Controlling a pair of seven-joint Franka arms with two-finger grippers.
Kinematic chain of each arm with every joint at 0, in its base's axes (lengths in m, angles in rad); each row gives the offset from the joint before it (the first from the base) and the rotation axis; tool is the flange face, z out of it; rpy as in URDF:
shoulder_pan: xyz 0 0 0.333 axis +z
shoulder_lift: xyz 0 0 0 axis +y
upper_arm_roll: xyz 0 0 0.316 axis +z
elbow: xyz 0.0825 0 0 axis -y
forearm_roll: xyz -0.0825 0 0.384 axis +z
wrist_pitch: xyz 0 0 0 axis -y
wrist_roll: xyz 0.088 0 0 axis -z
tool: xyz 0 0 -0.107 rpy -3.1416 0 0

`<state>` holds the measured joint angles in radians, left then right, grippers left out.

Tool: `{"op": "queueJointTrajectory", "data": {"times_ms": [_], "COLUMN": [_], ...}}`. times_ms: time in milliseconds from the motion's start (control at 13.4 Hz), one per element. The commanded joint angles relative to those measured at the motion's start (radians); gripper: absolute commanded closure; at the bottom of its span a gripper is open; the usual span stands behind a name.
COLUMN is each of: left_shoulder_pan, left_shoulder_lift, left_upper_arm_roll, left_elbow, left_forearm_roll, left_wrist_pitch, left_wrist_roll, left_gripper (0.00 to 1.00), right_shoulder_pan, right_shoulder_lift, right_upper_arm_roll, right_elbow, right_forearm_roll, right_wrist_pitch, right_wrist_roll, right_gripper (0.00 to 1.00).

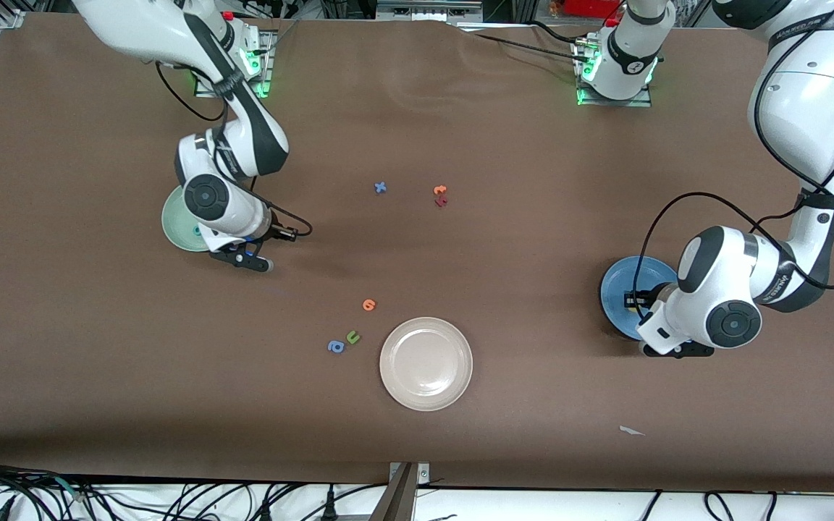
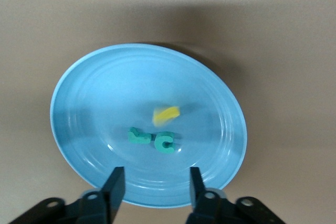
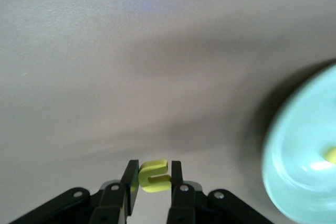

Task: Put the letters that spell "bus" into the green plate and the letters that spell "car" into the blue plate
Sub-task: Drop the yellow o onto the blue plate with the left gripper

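My left gripper (image 2: 155, 184) hangs open over the blue plate (image 2: 94, 93), nothing between its fingers. In the plate lie a teal r (image 2: 139, 136) and a teal c (image 2: 167, 142) side by side, with a blurred yellow letter (image 2: 166, 114) beside them. In the front view that gripper (image 1: 634, 299) covers part of the blue plate (image 1: 623, 286). My right gripper (image 3: 155, 179) is shut on a yellow s (image 3: 155, 176), above bare table beside the green plate (image 3: 299, 171). A yellow bit (image 3: 331, 155) shows in that plate. In the front view the right gripper (image 1: 258, 262) hangs beside the green plate (image 1: 174, 221).
A cream-white plate (image 1: 426, 363) sits nearer the front camera, mid-table. Beside it lie an orange letter (image 1: 368, 305), a green u (image 1: 352, 336) and a blue a (image 1: 335, 346). Farther back are a blue x (image 1: 380, 187), an orange letter (image 1: 440, 190) and a dark red one (image 1: 441, 202).
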<state>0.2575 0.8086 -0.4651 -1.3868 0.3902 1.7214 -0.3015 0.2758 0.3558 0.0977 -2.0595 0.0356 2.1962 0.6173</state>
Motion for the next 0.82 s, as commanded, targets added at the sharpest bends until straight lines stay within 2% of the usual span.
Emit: {"op": "queueJointTrajectory", "data": {"times_ms": [0,149,521,595,744], "left_shoulder_pan": [0.002,0.008,0.086,0.086,0.059], "left_shoulder_lift": [-0.029,-0.067,-0.137,-0.178,-0.277], "left_upper_arm_roll": [0.002,0.002,-0.001,0.009,0.098], "left_elbow": [0.012,0.012,0.0,-0.023,-0.096], "left_forearm_roll": [-0.014,-0.019,-0.04,-0.074,-0.153], "left_wrist_pitch": [-0.051,-0.069,-0.102,-0.102,-0.091], "left_wrist_roll": [0.033,0.033,0.048,0.05,0.073], "left_gripper": [0.0,0.0,0.0,0.0,0.0], "right_shoulder_pan": [-0.003,-0.003,-0.003,-0.003,-0.003], "right_shoulder_lift": [-0.07,-0.101,-0.155,-0.156,-0.156], "right_upper_arm_roll": [-0.01,-0.045,-0.191,-0.222,-0.283], "right_elbow": [0.042,0.058,0.053,0.052,0.033], "right_forearm_roll": [0.006,0.006,0.003,0.001,0.003], "right_wrist_pitch": [-0.149,-0.209,-0.306,-0.32,-0.32], "right_wrist_roll": [-0.028,-0.085,-0.315,-0.365,-0.467], "right_gripper": [0.8,0.8,0.8,0.81,0.81]}}
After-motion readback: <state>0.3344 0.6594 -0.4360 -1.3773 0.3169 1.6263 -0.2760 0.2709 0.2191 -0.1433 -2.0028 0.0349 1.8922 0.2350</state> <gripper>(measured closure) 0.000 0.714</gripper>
